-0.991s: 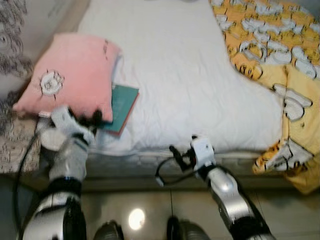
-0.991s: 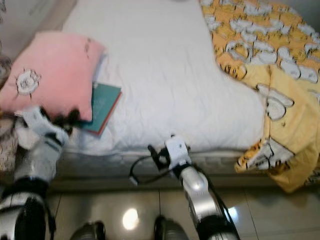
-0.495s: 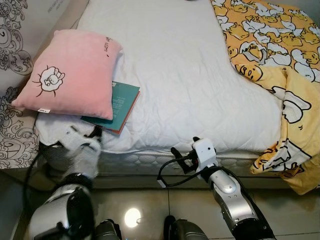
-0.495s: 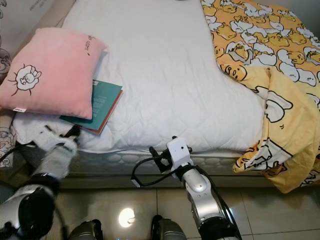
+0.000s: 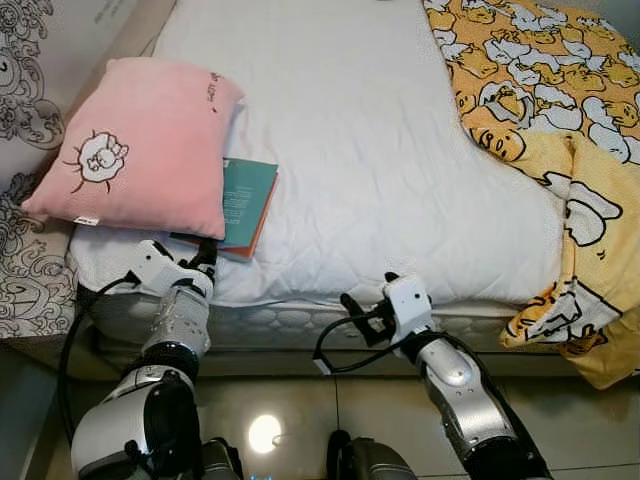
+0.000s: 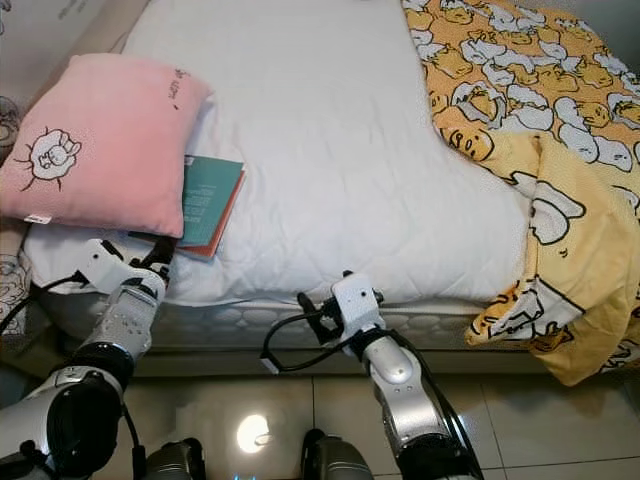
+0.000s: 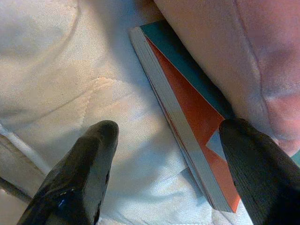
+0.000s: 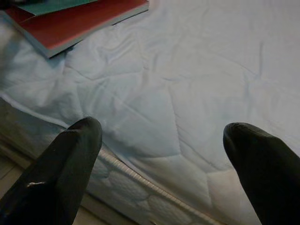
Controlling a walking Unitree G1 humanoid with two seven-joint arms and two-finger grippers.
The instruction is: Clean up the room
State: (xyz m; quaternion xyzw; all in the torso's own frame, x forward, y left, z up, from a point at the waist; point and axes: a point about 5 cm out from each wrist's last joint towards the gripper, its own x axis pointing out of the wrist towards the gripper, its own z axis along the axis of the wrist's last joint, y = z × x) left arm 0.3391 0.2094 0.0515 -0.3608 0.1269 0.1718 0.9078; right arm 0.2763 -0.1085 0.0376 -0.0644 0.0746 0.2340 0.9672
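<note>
A pink pillow [image 5: 140,145] lies at the left of the white bed [image 5: 370,150], covering part of a teal book with a red underside [image 5: 245,195]. My left gripper [image 5: 190,262] hovers over the bed's front left corner, open, just short of the book's near corner. In the left wrist view the book [image 7: 187,122] lies between the spread fingers [image 7: 89,164], under the pillow's edge [image 7: 243,56]. My right gripper [image 5: 362,318] is open at the mattress's front edge, holding nothing. The right wrist view shows the quilted sheet [image 8: 187,84] and the book [image 8: 70,23] farther off.
A yellow duck-print blanket [image 5: 560,100] covers the bed's right side and hangs over the front right corner. A patterned wall [image 5: 25,60] borders the bed on the left. Glossy floor tiles [image 5: 300,420] lie below the mattress edge [image 5: 290,325].
My left gripper has come down from the pillow's lower edge, moved over the mattress corner, then gone to the book's near corner. The right arm has hardly moved.
</note>
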